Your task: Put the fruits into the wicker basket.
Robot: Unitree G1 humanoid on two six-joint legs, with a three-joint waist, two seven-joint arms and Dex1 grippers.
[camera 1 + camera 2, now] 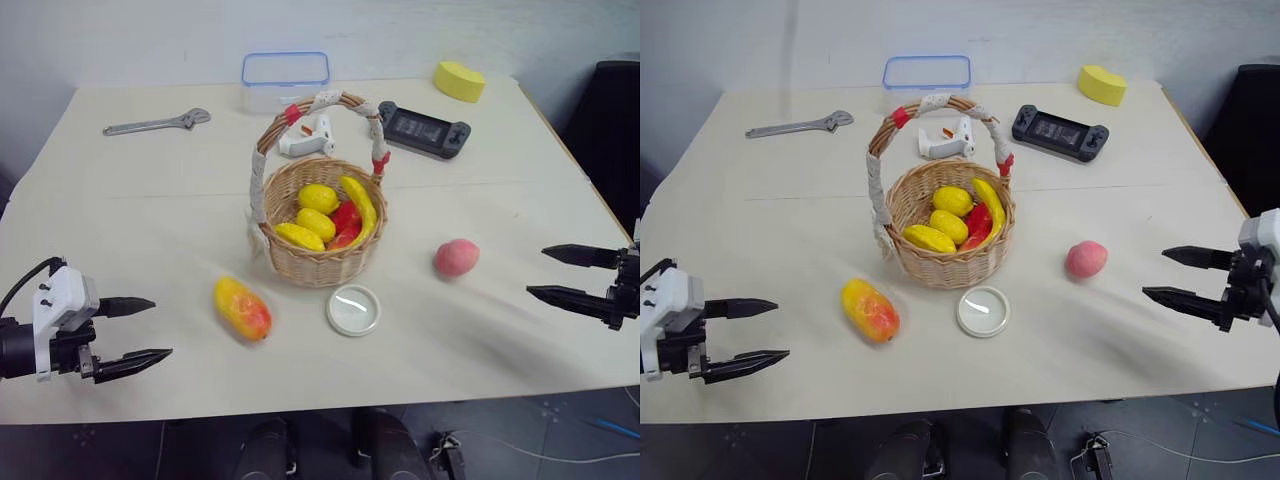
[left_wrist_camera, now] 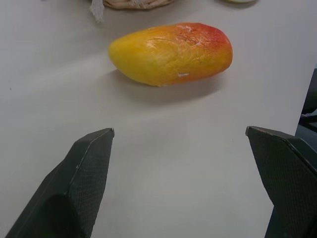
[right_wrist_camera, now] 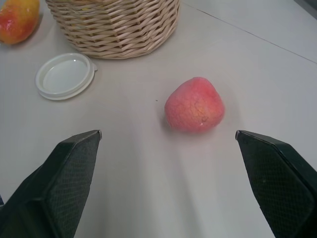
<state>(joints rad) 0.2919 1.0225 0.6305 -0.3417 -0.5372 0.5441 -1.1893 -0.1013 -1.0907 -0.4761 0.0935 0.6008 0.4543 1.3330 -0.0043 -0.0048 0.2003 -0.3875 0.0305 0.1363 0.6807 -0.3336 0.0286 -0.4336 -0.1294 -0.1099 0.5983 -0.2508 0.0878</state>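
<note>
We see the long yellow-orange mango with a red end (image 1: 242, 308) lying on the pale table (image 1: 150, 220), at about 7 o'clock from the round woven wicker basket with a taped handle (image 1: 318, 262). The small round pink peach (image 1: 456, 257) lies at 3 o'clock from the basket. Our left gripper (image 1: 146, 330) is spread wide and empty, near the mango. Our right gripper (image 1: 548, 273) is spread wide too, near the peach. A round white lid (image 1: 353, 309) lies just beside the basket at 5 o'clock.
</note>
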